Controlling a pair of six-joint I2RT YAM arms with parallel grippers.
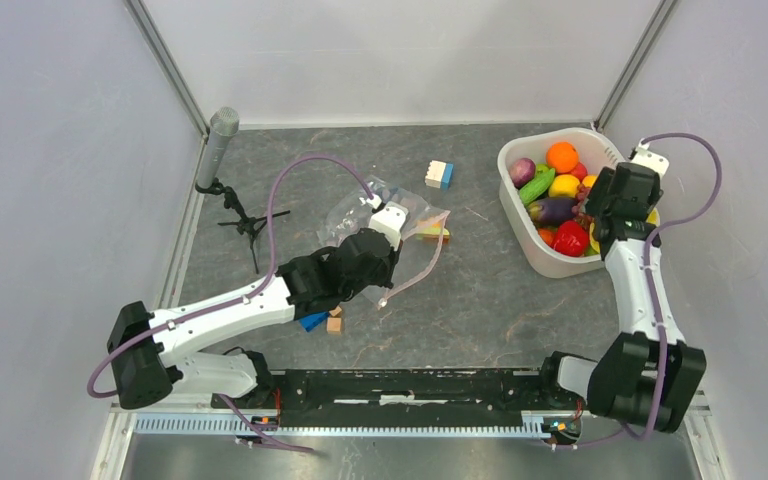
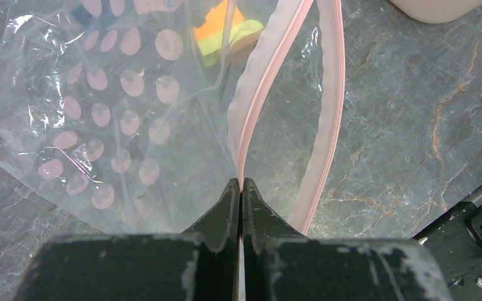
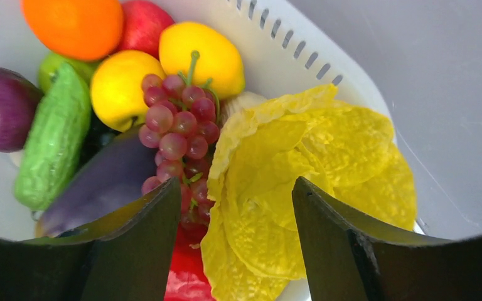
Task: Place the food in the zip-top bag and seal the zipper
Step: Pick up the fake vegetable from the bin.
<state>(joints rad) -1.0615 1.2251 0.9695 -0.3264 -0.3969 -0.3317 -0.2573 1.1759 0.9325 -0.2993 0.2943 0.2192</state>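
Note:
The clear zip-top bag (image 1: 360, 212) with pink dots lies mid-table, its mouth gaping. My left gripper (image 2: 241, 182) is shut on the pink zipper (image 2: 258, 94) strip of the near lip, while the other lip (image 2: 330, 106) curves off to the right. The food is piled in the white basket (image 1: 540, 262): an orange (image 1: 562, 156), cucumber (image 1: 537, 185), eggplant (image 1: 552, 208), red pepper (image 1: 571, 238), grapes (image 3: 179, 125) and lemons (image 3: 202, 55). My right gripper (image 3: 235, 188) hangs open over the pile, its fingers on either side of a yellow leafy vegetable (image 3: 301, 157).
Building blocks lie about: a white-and-blue one (image 1: 439, 174) at the back, blue (image 1: 312, 321) and tan (image 1: 334, 324) ones by the left arm, and orange-and-green ones (image 2: 226, 31) seen through the bag. A microphone on a tripod (image 1: 222, 140) stands at the back left.

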